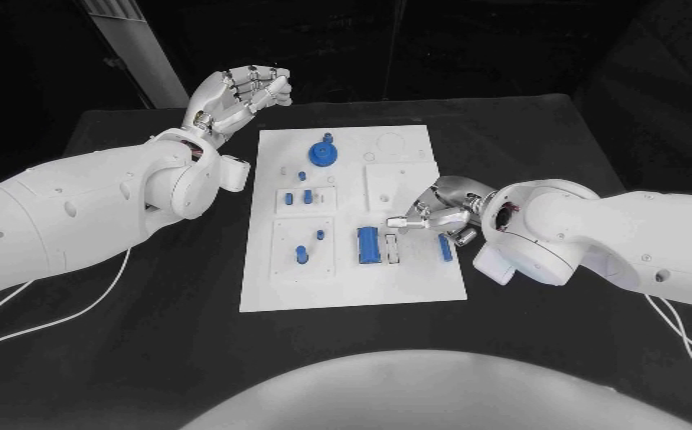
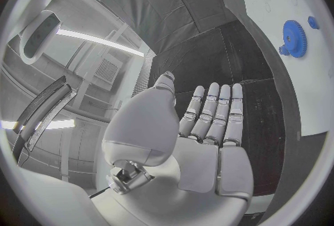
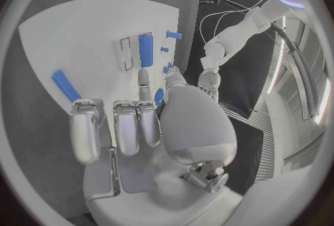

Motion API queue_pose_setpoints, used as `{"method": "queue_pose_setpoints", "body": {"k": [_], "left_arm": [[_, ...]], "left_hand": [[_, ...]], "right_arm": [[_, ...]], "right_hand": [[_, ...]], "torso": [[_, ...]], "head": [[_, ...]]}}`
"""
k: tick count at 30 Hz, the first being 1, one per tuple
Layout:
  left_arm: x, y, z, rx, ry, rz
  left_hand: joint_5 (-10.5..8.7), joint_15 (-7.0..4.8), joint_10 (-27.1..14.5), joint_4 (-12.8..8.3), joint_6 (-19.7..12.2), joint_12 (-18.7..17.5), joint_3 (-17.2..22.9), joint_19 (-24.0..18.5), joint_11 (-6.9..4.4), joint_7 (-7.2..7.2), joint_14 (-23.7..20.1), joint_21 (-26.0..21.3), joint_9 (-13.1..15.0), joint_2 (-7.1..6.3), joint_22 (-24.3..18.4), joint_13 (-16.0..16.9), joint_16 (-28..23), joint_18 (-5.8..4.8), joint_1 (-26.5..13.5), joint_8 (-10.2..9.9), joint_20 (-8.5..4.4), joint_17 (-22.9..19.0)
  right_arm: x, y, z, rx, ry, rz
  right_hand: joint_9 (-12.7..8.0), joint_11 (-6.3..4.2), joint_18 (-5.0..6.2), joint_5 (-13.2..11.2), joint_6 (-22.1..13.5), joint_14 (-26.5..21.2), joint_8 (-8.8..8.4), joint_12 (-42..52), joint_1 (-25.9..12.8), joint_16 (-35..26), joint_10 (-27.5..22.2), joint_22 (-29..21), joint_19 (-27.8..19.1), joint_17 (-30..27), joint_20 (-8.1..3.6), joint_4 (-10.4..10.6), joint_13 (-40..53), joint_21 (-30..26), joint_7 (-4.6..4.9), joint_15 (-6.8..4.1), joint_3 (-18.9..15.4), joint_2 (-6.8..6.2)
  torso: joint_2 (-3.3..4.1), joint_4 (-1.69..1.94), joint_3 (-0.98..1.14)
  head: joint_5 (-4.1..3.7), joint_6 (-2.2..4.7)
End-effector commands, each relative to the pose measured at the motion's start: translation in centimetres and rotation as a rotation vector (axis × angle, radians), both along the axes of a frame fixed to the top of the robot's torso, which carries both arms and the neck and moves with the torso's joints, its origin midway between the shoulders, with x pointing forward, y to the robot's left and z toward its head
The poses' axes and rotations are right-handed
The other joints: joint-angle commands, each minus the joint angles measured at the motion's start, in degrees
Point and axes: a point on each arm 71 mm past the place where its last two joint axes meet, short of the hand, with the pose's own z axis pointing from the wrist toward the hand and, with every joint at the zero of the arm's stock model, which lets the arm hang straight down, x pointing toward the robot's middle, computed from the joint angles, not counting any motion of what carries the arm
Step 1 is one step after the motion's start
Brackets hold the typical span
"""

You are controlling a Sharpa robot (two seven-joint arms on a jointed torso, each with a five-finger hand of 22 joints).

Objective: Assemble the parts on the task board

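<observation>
We are holding our left hand (image 1: pixel 242 90) off the far left corner of the task board (image 1: pixel 356 290), fingers close together and partly curled, gripping nothing. Our right hand (image 1: pixel 440 212) is hovering over the board's right half, fingers mostly curled with one reaching toward the long blue block (image 1: pixel 369 244) near the board's middle; whether it is touching anything we cannot tell. On the board, a blue gear (image 1: pixel 323 155) is sitting toward the far end, and a slim blue bar (image 1: pixel 446 247) is lying by the right edge, close to our right hand.
</observation>
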Motion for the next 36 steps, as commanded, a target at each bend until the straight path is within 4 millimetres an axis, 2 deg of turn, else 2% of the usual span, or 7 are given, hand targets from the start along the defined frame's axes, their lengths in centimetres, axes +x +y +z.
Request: {"method": "queue_pose_setpoints", "body": {"k": [1,4,9,14,23,30,36], "left_arm": [[-0.3,-0.1,0.9,-0.058,-0.117,-0.028],[-0.2,0.0,0.9,-0.057,-0.117,-0.025],[-0.2,0.0,0.9,-0.056,-0.117,-0.024],[-0.2,-0.1,0.8,-0.056,-0.116,-0.025],[-0.3,0.0,0.7,-0.057,-0.114,-0.025],[-0.3,0.1,0.7,-0.056,-0.113,-0.023],[-0.3,0.0,0.7,-0.057,-0.112,-0.025]], "left_hand": [[0.38,0.12,-0.48,0.07,-0.36,0.25,-0.32,0.15,-0.08,5.93,-0.34,-0.30,-0.07,0.44,-0.08,-0.09,0.19,-1.12,0.08,0.38,-0.04,-0.07],[0.44,0.12,-0.51,0.07,-0.39,0.28,-0.35,0.15,-0.08,5.93,-0.32,-0.31,-0.08,0.46,-0.10,-0.09,0.25,-1.12,0.10,0.42,-0.04,-0.12],[0.44,0.12,-0.51,0.07,-0.39,0.28,-0.35,0.15,-0.08,5.93,-0.32,-0.31,-0.08,0.46,-0.10,-0.09,0.25,-1.12,0.10,0.42,-0.04,-0.12],[0.44,0.12,-0.51,0.07,-0.39,0.28,-0.35,0.15,-0.08,5.93,-0.32,-0.31,-0.08,0.46,-0.10,-0.09,0.25,-1.12,0.10,0.42,-0.04,-0.12],[0.46,0.12,-0.52,0.06,-0.40,0.31,-0.38,0.15,-0.08,5.93,-0.31,-0.31,-0.08,0.45,-0.10,-0.09,0.29,-1.11,0.11,0.45,-0.04,-0.15],[0.46,0.12,-0.52,0.06,-0.40,0.31,-0.38,0.15,-0.08,5.93,-0.31,-0.31,-0.08,0.45,-0.10,-0.09,0.29,-1.11,0.11,0.45,-0.04,-0.15],[0.49,0.12,-0.54,0.07,-0.43,0.35,-0.42,0.15,-0.08,5.93,-0.31,-0.31,-0.08,0.46,-0.11,-0.09,0.34,-1.11,0.13,0.49,-0.04,-0.21]], "right_arm": [[0.2,-1.2,1.1,-0.049,-0.161,0.018],[-0.1,-3.1,1.1,-0.132,-0.154,0.012],[-0.6,-5.5,0.9,-0.272,-0.117,0.000],[-0.9,-6.5,0.6,-0.378,-0.087,0.001],[-0.7,-6.3,0.0,-0.496,-0.047,0.042],[-0.6,-5.6,-0.5,-0.508,-0.028,0.068],[-0.5,-5.2,-0.8,-0.513,-0.010,0.086]], "right_hand": [[1.19,0.69,-0.43,1.22,-1.77,5.96,1.12,0.15,0.52,0.14,5.92,15.09,6.05,15.07,0.13,0.03,15.08,0.18,0.32,0.26,-0.45,-0.07],[2.40,1.18,-0.43,6.21,-4.58,5.96,2.21,0.15,1.51,0.14,5.92,15.09,6.05,15.07,0.38,-0.06,15.08,0.18,0.87,0.58,-0.71,-0.17],[4.50,1.54,-0.43,9.23,-7.23,5.96,5.23,0.15,1.37,0.14,5.92,15.09,6.05,15.07,0.84,0.89,15.08,0.18,1.21,1.02,-1.57,0.80],[5.88,1.46,-0.43,9.45,-8.07,5.96,7.54,0.15,0.49,0.14,5.92,15.09,6.05,15.07,0.95,1.19,15.08,0.18,1.09,1.06,-2.55,1.30],[6.93,1.12,-0.43,9.50,-8.44,5.96,9.52,0.15,1.54,0.14,5.92,15.09,6.05,15.07,1.02,0.67,15.08,0.18,0.70,1.14,-2.70,1.80],[7.06,0.93,-0.43,9.62,-8.25,5.96,9.97,0.15,2.79,0.14,5.92,15.09,6.05,15.07,1.05,0.16,15.08,0.18,0.48,1.14,-2.50,2.10],[7.06,0.87,-0.43,9.62,-8.18,5.96,10.04,0.15,3.17,0.14,5.92,15.09,6.05,15.07,1.05,0.00,15.08,0.18,0.43,1.15,-2.46,2.17]], "torso": [[0.04,0.08,-0.06],[0.05,0.05,-0.07],[0.11,-0.07,0.01],[0.08,-0.03,0.08],[0.13,0.07,0.06],[0.11,-0.09,0.02],[0.13,0.06,0.03]], "head": [[-1.11,0.00],[-1.96,0.00],[-3.37,0.00],[-3.98,0.00],[-4.42,0.00],[-4.45,0.00],[-4.40,0.00]]}}
